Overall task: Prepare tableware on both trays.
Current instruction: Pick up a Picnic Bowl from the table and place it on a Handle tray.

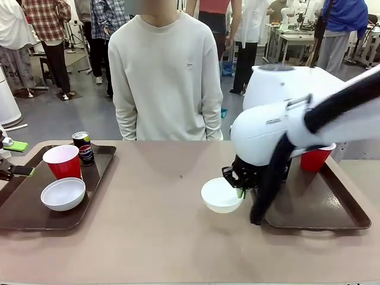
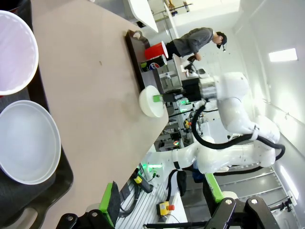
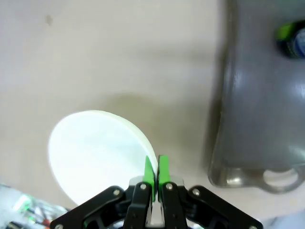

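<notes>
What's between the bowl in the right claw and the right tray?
Bare table, per the right wrist view: the bowl, pinched by the right claw, sits just off the tray.

bare tabletop (image 1: 154,202) between trays, right arm (image 1: 279,136) blocking right tray (image 1: 332,214)

On the left tray (image 1: 24,217) a bowl (image 1: 63,194) is sitting in front of a cup (image 1: 62,161) and can (image 1: 84,148). The second bowl (image 1: 219,195) is held up by the right arm just left of the right tray (image 1: 323,211), which is carrying another cup (image 1: 314,158).

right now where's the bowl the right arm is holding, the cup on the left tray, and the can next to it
bowl (image 1: 218,194), front view, white inside
red cup (image 1: 62,161), front view, upper outer wall
can (image 1: 86,155), front view, its label side
</notes>
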Robot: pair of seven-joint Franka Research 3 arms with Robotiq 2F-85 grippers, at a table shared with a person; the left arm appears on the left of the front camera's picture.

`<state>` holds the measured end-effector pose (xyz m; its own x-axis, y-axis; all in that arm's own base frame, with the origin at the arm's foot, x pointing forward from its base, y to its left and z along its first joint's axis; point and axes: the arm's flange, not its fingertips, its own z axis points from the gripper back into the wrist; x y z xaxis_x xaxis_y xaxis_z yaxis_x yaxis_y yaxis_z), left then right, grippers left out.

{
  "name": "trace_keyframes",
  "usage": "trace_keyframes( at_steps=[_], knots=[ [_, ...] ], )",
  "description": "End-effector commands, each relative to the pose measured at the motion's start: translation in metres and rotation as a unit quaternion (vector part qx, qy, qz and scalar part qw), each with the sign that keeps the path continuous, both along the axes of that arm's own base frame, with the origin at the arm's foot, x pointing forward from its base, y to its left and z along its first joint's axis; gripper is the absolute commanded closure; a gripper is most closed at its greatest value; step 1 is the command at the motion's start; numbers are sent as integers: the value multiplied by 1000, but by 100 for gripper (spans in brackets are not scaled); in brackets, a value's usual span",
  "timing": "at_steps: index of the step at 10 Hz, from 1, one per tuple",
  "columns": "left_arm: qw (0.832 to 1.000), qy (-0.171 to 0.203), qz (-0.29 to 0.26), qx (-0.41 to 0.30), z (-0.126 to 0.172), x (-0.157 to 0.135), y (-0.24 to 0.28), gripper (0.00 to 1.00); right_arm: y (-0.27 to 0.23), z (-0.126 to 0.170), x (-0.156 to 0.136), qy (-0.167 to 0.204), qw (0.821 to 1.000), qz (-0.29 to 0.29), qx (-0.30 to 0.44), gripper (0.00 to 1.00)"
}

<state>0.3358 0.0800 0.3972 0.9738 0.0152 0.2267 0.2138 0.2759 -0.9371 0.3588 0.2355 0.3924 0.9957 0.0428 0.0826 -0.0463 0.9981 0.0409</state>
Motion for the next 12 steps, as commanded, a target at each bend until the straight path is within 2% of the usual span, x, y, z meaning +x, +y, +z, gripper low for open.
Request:
trace_keyframes(
  at_steps=[1, 2, 5, 7, 9, 10, 11, 12],
  knots=[
    [1000, -14, 2, -8, 0, -1, 0, 8, -18, 37, -39, -14, 1000, -1, -15, 100],
    [1000, -14, 2, -8, 0, -1, 0, 8, -29, 46, -48, -15, 999, -16, -24, 100],
    [1000, -14, 2, -8, 0, -1, 0, 8, -85, 41, -26, -39, 999, -27, -16, 100],
    [1000, -14, 2, -8, 0, -1, 0, 8, -120, 33, -14, -57, 996, 55, -31, 100],
    [1000, -14, 2, -8, 0, -1, 0, 8, -137, 24, -5, -56, 992, 108, -34, 100],
    [1000, -14, 2, -8, 0, -1, 0, 8, -135, 28, 1, -64, 995, 71, -31, 100],
    [1000, -14, 2, -8, 0, -1, 0, 8, -128, 43, 3, -48, 996, 74, -34, 100],
    [1000, -14, 2, -8, 0, -1, 0, 8, -128, 43, 3, -48, 996, 74, -34, 100]
  ],
)
